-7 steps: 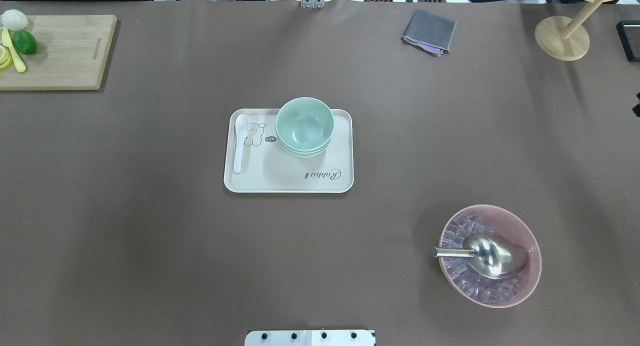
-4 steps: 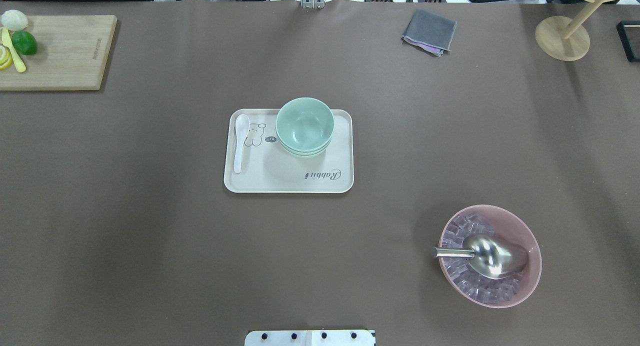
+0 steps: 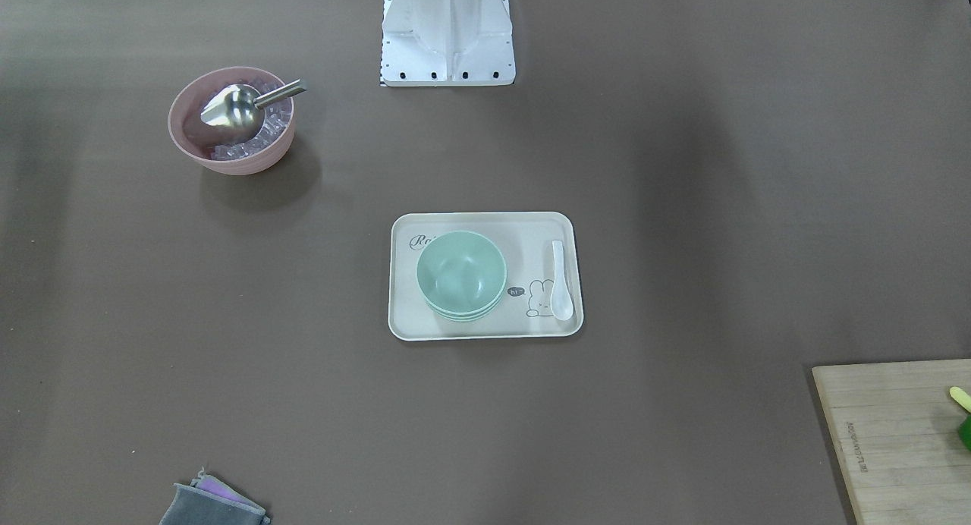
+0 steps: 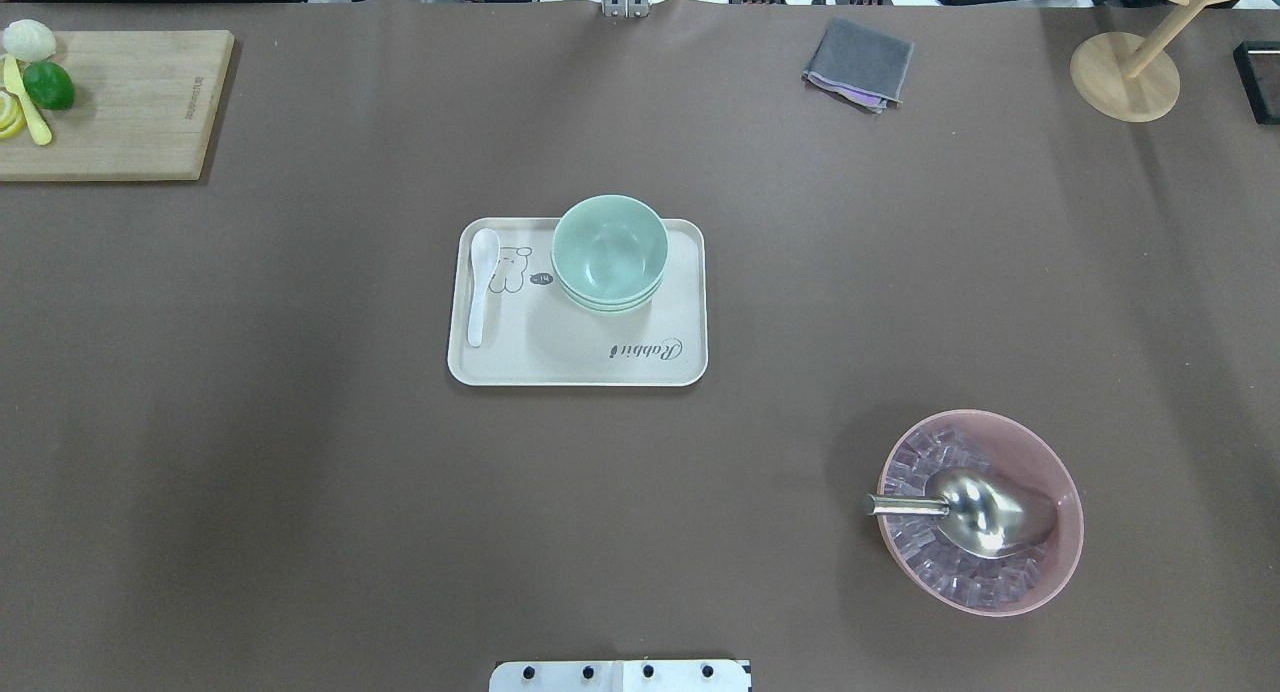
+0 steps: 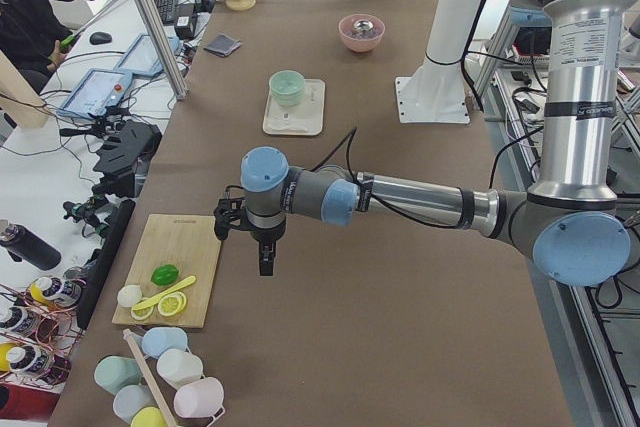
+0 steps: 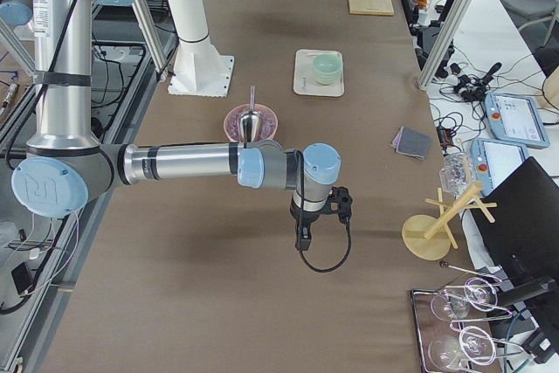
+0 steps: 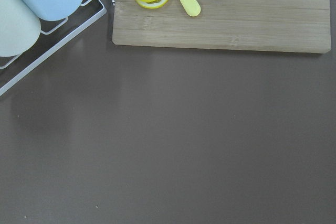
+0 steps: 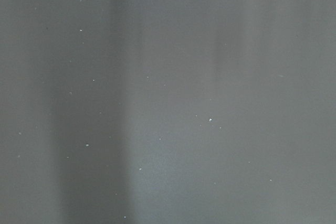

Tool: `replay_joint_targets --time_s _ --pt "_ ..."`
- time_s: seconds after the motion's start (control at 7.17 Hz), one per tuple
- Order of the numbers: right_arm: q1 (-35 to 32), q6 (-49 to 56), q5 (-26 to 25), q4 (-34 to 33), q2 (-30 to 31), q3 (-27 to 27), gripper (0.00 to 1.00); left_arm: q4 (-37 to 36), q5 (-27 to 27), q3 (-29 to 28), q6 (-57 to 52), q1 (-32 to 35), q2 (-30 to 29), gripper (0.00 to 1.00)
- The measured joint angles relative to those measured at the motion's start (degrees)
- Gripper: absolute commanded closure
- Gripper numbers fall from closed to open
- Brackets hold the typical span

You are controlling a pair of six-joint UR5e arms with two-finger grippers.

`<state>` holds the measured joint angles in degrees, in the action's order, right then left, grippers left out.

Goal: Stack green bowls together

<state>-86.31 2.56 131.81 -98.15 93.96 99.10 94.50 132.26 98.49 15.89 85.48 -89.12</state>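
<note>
While bowls (image 4: 609,247) sit nested on tray (image 4: 560,357), left fingers (image 5: 266,265) and right fingers (image 6: 302,240) hang elsewhere. Opening: cannot tell.

Illumination is diffuse, even and moderately bright, and comes from above. Broad, soft shadow bands cross the table (image 4: 300,472). The pink bowl (image 4: 1068,532) casts a soft-edged shadow, and the metal scoop (image 4: 985,517) shows specular glare. Below the fingers of the left gripper (image 5: 265,267), the left wrist view renders the surface sharply. Below the fingers of the right gripper (image 6: 301,242), the right wrist view shows soft grey vertical bands and sharp white specks. The side views bend uprights near the edges.
</note>
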Motion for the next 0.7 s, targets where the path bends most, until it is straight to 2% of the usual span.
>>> replay_joint_targets --time_s 0.7 --pt "-0.3 -0.1 0.0 -0.1 -0.2 0.0 0.00 -0.9 -0.1 -0.5 0.1 0.0 -0.2 0.02"
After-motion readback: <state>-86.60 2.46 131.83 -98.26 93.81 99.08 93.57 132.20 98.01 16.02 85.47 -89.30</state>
